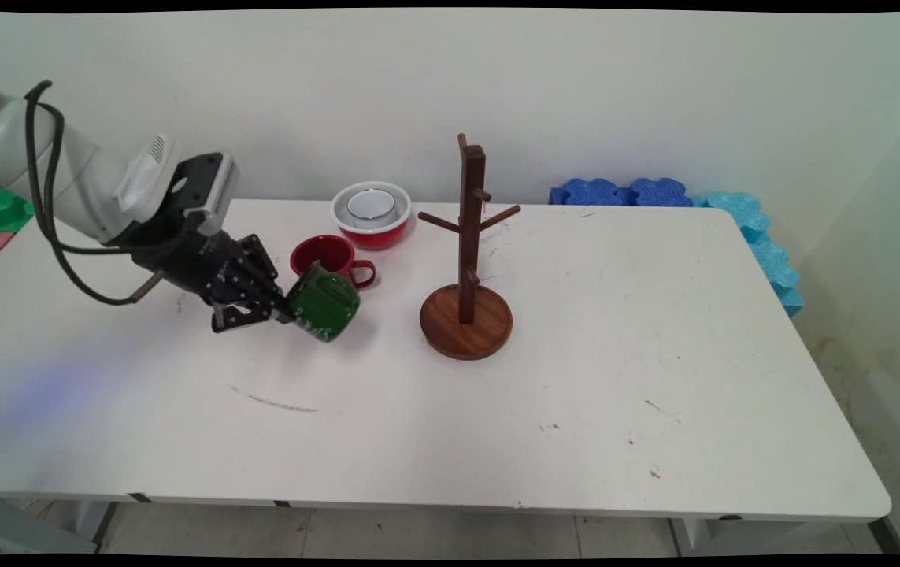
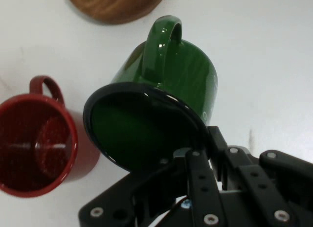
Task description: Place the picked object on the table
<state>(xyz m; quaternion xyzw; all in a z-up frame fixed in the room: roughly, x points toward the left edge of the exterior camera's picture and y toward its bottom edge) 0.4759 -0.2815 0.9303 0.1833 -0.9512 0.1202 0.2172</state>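
The gripper [image 1: 283, 309] has its fingers clamped on the rim of the green mug [image 1: 325, 302], one finger inside the mouth and one outside, going by the hand view. The mug is tipped over sideways and looks lifted a bit off the table [image 1: 575, 378], to the left of the wooden mug stand [image 1: 465, 260]. In the hand view its handle [image 2: 164, 38] points toward the stand's round base [image 2: 115, 4].

So the step in hand looks like carrying a mug that's already been picked up. Any further move calls for a grip that holds firm on the slick rim (enamel looks slippery) and room around the red mug [image 1: 331, 258], which sits just behind the green one, left of the stand.

Hard to make out: the inner finger is mostly lost in the dark inside of the mug. The mug's bottom edge is clear of the table. Behind and left of the stand sits a red bowl [image 1: 371, 216] with a white cup [image 1: 372, 206] in it.
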